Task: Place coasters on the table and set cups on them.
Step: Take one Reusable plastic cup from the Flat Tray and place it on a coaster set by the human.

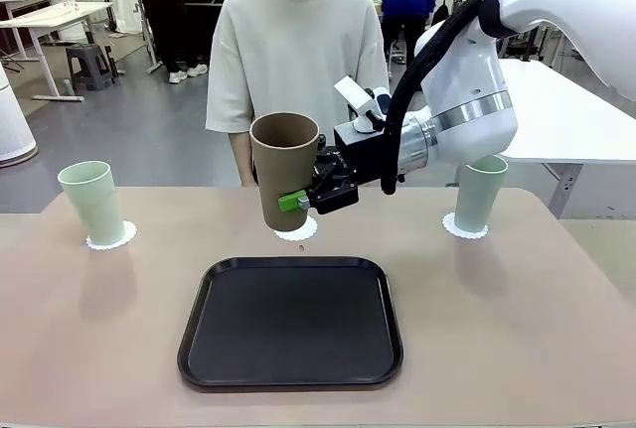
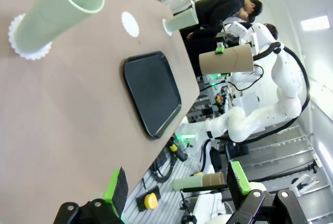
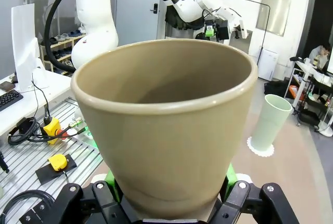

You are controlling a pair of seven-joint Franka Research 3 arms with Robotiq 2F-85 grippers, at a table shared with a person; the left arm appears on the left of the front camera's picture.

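Note:
My right gripper (image 1: 304,200) is shut on the brown cup (image 1: 284,168), gripping its lower wall and holding it upright high above the table. In the right wrist view the brown cup (image 3: 166,125) sits between the green pads (image 3: 232,176). One mint cup (image 1: 92,201) stands on the left coaster (image 1: 111,240), another mint cup (image 1: 480,193) on the right coaster (image 1: 464,227). My left gripper (image 2: 177,187) is open and holds nothing, off the table's left end, near a mint cup (image 2: 57,10) on its coaster (image 2: 25,47).
A black tray (image 1: 290,321) lies empty on the beige table (image 1: 99,329) in front of the middle coaster. A person in a pale T-shirt (image 1: 293,51) stands at the far side. White tables stand behind to the left and right.

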